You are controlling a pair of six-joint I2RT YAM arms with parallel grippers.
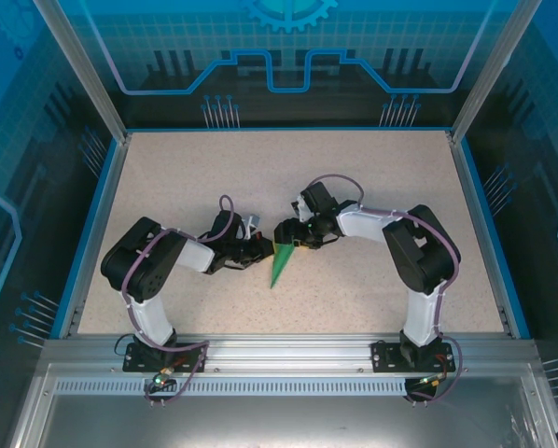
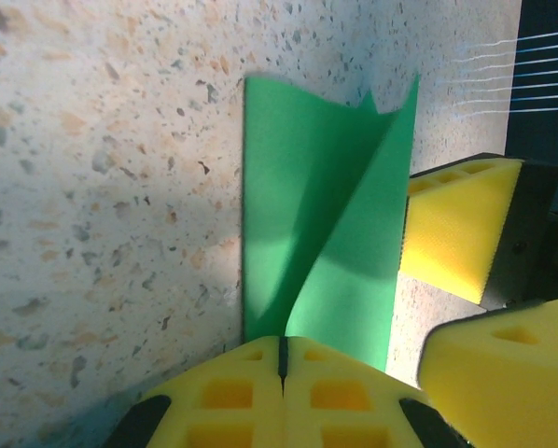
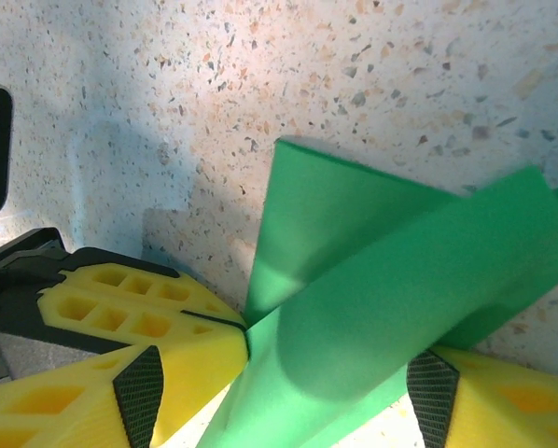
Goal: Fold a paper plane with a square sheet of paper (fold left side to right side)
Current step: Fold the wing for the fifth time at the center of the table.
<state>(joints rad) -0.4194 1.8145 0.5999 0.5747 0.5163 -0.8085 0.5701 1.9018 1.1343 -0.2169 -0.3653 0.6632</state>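
The square sheet of paper, bright green, is folded into a narrow pointed paper plane [image 1: 281, 264] lying mid-table, point toward the near edge. In the left wrist view the paper plane [image 2: 298, 215] lies flat with one flap [image 2: 363, 261] curling up from a crease. My left gripper [image 1: 258, 250] [image 2: 282, 353] is shut, its yellow fingertips pinching the paper's far end. The left gripper's fingers [image 3: 139, 313] meet the paper plane [image 3: 372, 299] at its crease. My right gripper [image 1: 295, 239] [image 3: 284, 415] stands open, with the raised flap passing between its fingers [image 2: 456, 224].
The speckled tabletop [image 1: 372, 168] has a blue rim and a metal rail along the near edge [image 1: 288, 350]. Both arms lean inward and nearly touch at the paper. Transparent blue walls enclose the back and sides.
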